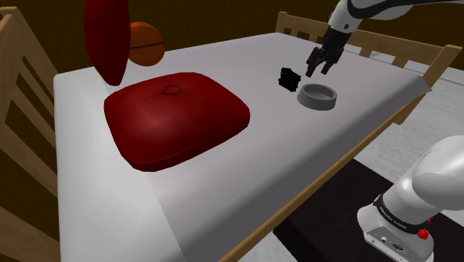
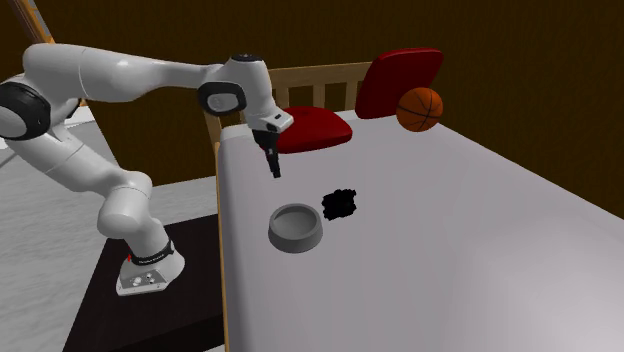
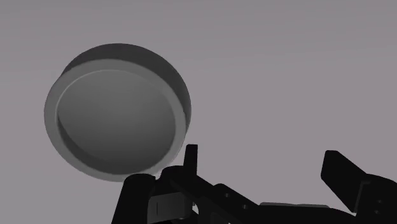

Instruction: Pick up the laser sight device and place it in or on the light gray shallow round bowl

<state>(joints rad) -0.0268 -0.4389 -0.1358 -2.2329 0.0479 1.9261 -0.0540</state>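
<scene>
We see the wide pale-grey bed sheet (image 1: 223, 193) carrying the light grey shallow round bowl (image 1: 317, 106), which is empty. Near it hangs our all-black 2-finger gripper (image 1: 319, 71), fingers spread, holding nothing. The small black laser sight device (image 1: 288, 77) lies just beside the bowl, so we judge grasping and placing are both left.

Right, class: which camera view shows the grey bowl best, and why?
The wrist view: it looks down into the bowl, so its empty inside shows. The shoulder and second exterior views show it farther off, beside the black device.
</scene>
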